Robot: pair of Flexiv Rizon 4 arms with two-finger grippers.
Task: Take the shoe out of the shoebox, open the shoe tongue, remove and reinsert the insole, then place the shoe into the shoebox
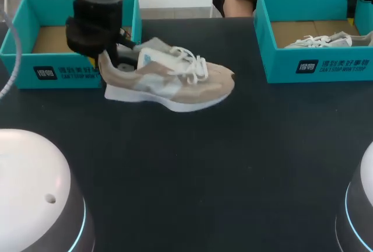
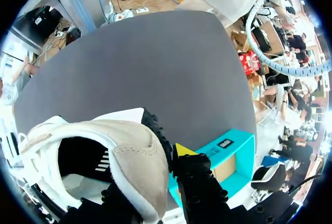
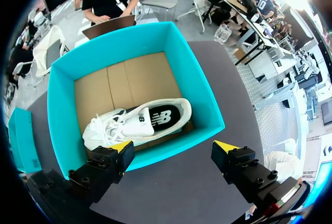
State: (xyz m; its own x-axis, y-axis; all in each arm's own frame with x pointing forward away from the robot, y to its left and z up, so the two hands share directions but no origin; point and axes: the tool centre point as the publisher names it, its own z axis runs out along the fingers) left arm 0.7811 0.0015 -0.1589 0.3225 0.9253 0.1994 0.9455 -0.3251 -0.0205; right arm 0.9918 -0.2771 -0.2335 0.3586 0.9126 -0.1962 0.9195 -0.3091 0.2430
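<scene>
A beige and white shoe [image 1: 172, 78] hangs sole down well above the dark table, toe to the right, just in front of the left teal shoebox [image 1: 58, 71]. My left gripper [image 1: 113, 59] is shut on its heel. In the left wrist view the heel collar [image 2: 137, 156] sits between the fingers. One yellow tip [image 2: 184, 150] shows outside it and the other is hidden by the shoe. My right gripper [image 3: 174, 147] hangs open above the right teal shoebox [image 3: 57, 115], with nothing between its fingers. A white shoe [image 3: 140, 123] lies in that box.
The right shoebox [image 1: 315, 68] stands at the back right with the white shoe [image 1: 320, 41] inside. The left box shows a bare cardboard floor [image 1: 49, 39]. My arms' white bases [image 1: 35, 188] fill the near corners. Dark tabletop [image 1: 204, 164] spreads between them.
</scene>
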